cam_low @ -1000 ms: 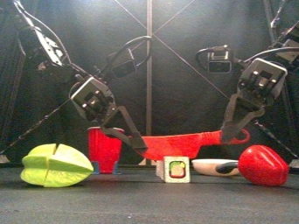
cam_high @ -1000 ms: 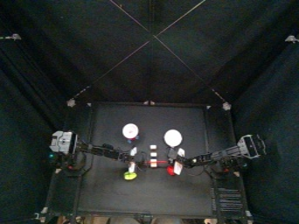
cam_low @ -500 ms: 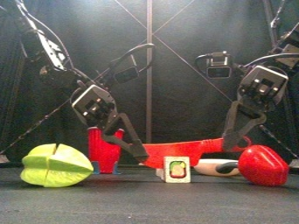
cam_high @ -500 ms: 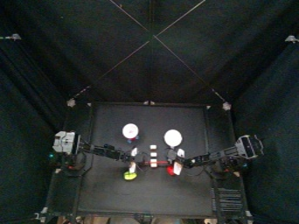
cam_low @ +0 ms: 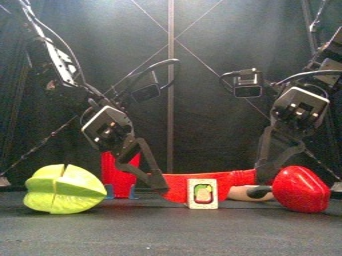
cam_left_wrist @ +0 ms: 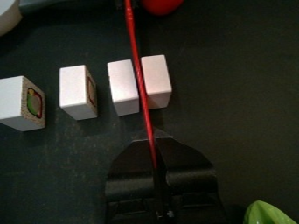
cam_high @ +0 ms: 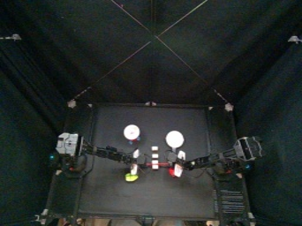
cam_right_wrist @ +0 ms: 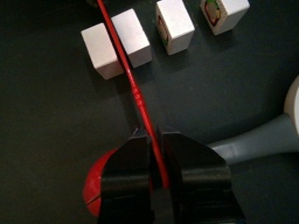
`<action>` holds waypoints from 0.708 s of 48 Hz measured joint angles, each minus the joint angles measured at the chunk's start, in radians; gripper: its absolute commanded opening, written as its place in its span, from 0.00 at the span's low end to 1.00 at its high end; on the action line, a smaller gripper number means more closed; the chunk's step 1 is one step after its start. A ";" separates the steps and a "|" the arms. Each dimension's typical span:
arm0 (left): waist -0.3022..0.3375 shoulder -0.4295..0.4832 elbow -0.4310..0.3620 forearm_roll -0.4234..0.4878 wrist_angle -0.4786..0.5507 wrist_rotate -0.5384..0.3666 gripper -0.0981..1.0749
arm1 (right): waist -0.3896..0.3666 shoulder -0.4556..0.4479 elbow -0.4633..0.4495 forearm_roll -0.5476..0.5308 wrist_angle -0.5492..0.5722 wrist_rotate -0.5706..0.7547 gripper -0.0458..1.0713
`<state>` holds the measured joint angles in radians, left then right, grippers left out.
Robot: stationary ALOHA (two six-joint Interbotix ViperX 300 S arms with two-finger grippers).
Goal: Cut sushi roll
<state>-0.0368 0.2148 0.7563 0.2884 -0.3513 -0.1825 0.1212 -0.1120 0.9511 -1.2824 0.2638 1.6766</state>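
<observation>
The sushi roll (cam_left_wrist: 140, 85) is four white pieces (cam_left_wrist: 79, 92) lying in a row. One end piece (cam_low: 202, 193) shows a green and red filling in the front view. A thin red knife (cam_left_wrist: 136, 61) lies between the two pieces at one end of the row, low over the table (cam_low: 171, 228). My left gripper (cam_left_wrist: 156, 144) is shut on one end of the knife. My right gripper (cam_right_wrist: 149, 140) is shut on the other end. The roll (cam_right_wrist: 117, 45) and knife (cam_right_wrist: 122, 61) also show in the right wrist view.
A yellow-green fruit (cam_low: 64, 188) lies at the front left and a red cup (cam_low: 118, 170) stands behind it. A red fruit (cam_low: 301, 190) and a white pan (cam_low: 247, 190) lie at the right. The cup and the pan sit further back.
Both grippers have come down with the red knife, from above the sushi roll to level with it near the table.
</observation>
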 measured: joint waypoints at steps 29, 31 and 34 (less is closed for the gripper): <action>0.000 0.011 -0.005 0.000 0.003 0.000 0.26 | 0.003 0.011 -0.008 0.041 0.000 0.000 0.29; 0.000 0.011 -0.005 0.000 0.003 0.000 0.26 | 0.006 0.011 -0.008 0.043 0.000 0.000 0.29; 0.000 0.011 -0.006 0.000 0.005 0.000 0.26 | 0.011 0.011 -0.006 0.043 0.002 0.000 0.29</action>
<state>-0.0368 0.2255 0.7501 0.2884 -0.3467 -0.1825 0.1319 -0.1012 0.9449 -1.2395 0.2654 1.6766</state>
